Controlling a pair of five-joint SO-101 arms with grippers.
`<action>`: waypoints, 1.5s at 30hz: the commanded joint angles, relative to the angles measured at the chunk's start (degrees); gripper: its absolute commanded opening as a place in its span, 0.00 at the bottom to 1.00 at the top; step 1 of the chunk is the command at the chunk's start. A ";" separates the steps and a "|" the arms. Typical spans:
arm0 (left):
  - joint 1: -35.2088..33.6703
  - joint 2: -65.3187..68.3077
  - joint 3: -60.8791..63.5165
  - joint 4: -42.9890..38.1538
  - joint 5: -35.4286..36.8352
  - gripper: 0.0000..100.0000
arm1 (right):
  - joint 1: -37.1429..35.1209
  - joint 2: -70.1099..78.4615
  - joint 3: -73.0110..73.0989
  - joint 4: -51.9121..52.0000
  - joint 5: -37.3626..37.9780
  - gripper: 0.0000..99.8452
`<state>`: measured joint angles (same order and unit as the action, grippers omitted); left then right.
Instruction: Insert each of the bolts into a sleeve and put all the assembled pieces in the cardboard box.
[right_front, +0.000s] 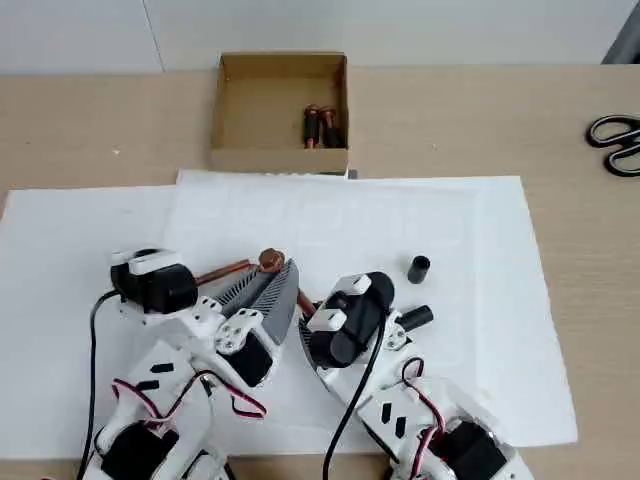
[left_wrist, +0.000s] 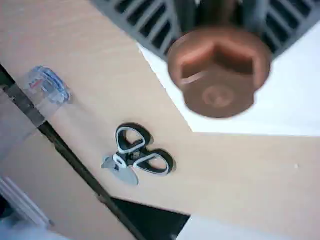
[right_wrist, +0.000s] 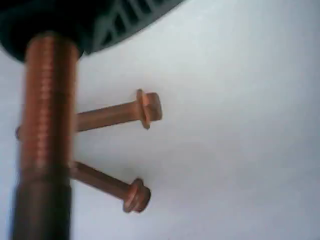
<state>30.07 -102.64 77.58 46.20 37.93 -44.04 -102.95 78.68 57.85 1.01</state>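
Showing partial progress: assembled pieces (right_front: 322, 126) sit in the cardboard box (right_front: 232, 110); left gripper (right_front: 272, 276) clamps a bolt (left_wrist: 218, 72) (grasp of right gripper (right_front: 312, 308) cannot be told); two sleeves (right_front: 419, 268) lie unfilled.

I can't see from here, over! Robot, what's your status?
Left gripper shut on bolt. Two sleeves loose on paper. Two finished pieces in box. Right arm crowding close.

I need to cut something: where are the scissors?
In the high view the scissors lie on bare tabletop at the far right edge, beyond the white paper.
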 joint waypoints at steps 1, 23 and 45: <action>0.44 0.00 -0.22 -1.49 0.09 0.01 | -0.31 -0.31 -0.26 -0.40 0.18 0.00; 17.76 0.00 1.71 11.96 -8.35 0.01 | -0.31 -0.31 -0.35 -0.04 0.26 0.00; 12.92 0.00 5.41 12.04 -9.85 0.02 | -0.31 -0.31 -0.35 -0.04 0.26 0.00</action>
<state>42.55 -103.34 82.86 58.24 28.35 -44.22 -102.77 79.74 58.90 1.27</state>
